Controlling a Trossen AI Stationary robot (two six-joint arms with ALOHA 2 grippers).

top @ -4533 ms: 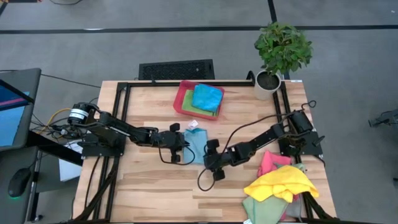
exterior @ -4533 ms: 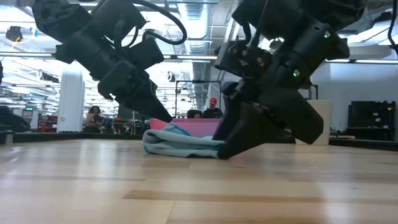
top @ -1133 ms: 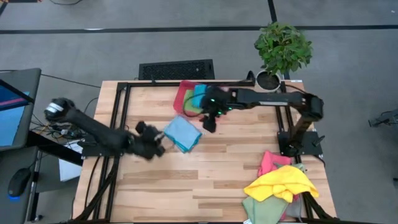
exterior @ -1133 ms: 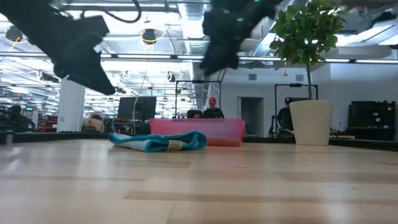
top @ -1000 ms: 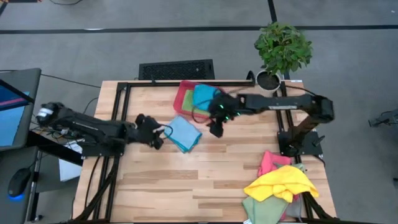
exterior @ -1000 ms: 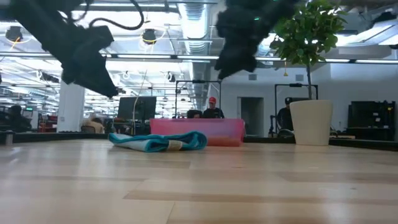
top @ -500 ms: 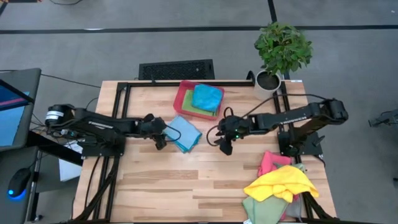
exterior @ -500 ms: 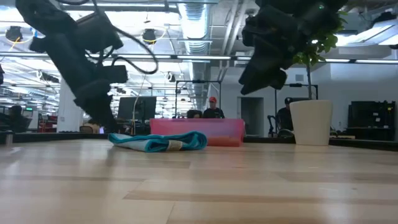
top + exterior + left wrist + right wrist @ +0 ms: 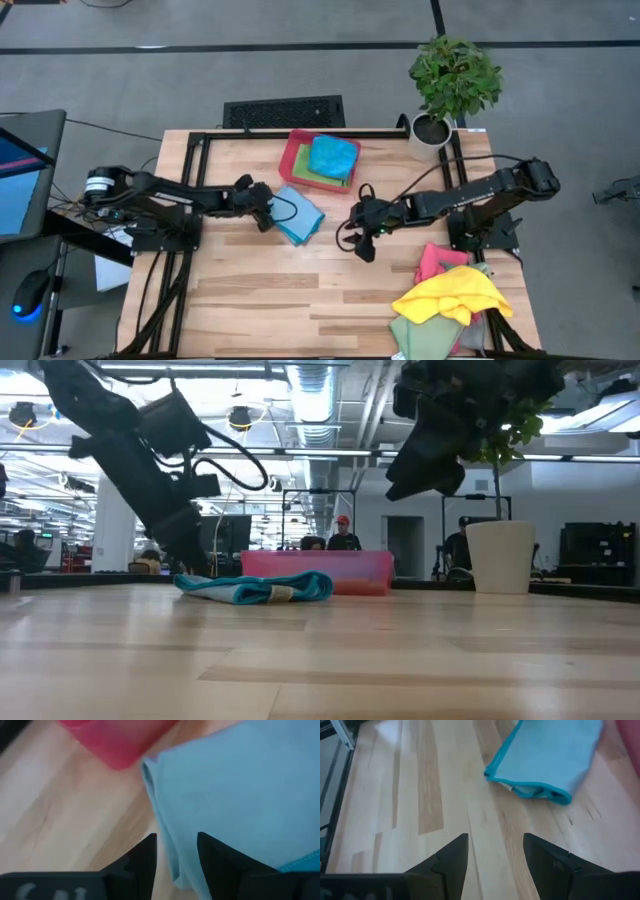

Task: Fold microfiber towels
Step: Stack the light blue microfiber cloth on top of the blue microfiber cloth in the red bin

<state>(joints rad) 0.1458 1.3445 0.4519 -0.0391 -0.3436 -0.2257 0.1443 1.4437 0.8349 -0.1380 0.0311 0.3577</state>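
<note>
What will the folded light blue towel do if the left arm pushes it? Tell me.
The folded light blue towel would probably slide whole rather than bunch or unfold: its layers lie neat and flat. It looks light. The left gripper sits at its edge.

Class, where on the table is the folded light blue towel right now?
In the high view, the folded light blue towel lies on the wooden table just in front of the red tray, with the left gripper at its left edge.

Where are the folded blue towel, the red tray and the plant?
Blue towel [image 9: 299,214]: high view, middle of its top face.
Red tray [image 9: 293,159]: high view, its left rim.
Plant [image 9: 455,74]: high view, its leaves.
</note>
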